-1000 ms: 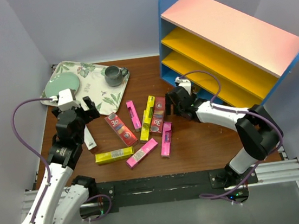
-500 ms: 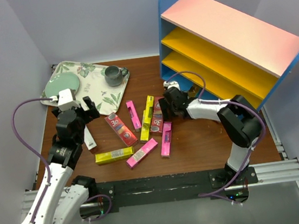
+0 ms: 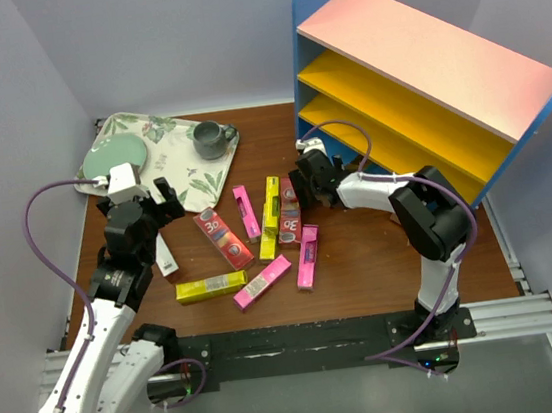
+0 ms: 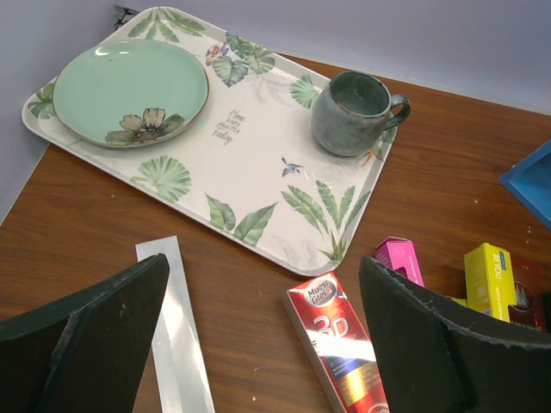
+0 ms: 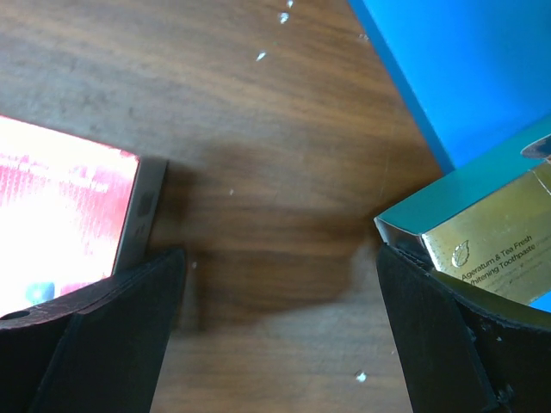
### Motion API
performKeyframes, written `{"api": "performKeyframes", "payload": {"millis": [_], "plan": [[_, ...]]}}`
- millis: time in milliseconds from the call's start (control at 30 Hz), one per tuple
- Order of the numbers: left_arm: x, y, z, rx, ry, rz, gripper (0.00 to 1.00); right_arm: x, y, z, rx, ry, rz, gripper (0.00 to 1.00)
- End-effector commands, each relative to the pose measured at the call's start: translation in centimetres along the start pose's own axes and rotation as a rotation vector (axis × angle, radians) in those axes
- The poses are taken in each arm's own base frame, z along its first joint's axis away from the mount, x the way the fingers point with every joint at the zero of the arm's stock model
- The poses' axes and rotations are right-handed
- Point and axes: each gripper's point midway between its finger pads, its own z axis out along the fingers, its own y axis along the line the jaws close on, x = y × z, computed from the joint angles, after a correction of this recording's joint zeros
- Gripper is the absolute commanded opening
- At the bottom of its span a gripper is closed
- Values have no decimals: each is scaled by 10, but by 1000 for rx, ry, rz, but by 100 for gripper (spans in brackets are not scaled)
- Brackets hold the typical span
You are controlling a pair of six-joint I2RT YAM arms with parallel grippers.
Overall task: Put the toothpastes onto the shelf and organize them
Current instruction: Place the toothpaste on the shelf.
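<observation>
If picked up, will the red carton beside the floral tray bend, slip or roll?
The red carton is flat-sided and lies on a broad face, so it should not roll. Its glossy, shining surface may slip somewhat in a grip. It looks like thin cardboard: probably light and stiff, though a hard squeeze might dent it.

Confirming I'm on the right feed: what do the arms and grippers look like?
Both the left arm and right arm have white links with black joints, and a purple cable loops along each. The left gripper and right gripper have broad matte black fingers.
</observation>
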Motion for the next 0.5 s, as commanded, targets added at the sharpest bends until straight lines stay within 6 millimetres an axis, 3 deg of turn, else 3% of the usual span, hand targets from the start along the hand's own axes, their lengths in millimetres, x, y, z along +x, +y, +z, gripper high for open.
{"api": "performKeyframes", "payload": {"millis": [0, 467], "plan": [[-7, 1, 2, -1, -25, 7, 97, -34, -13, 2, 43, -80, 7, 98], [-8, 2, 1, -2, -28, 7, 97, -31, -26, -4, 65, -79, 31, 99]]}}
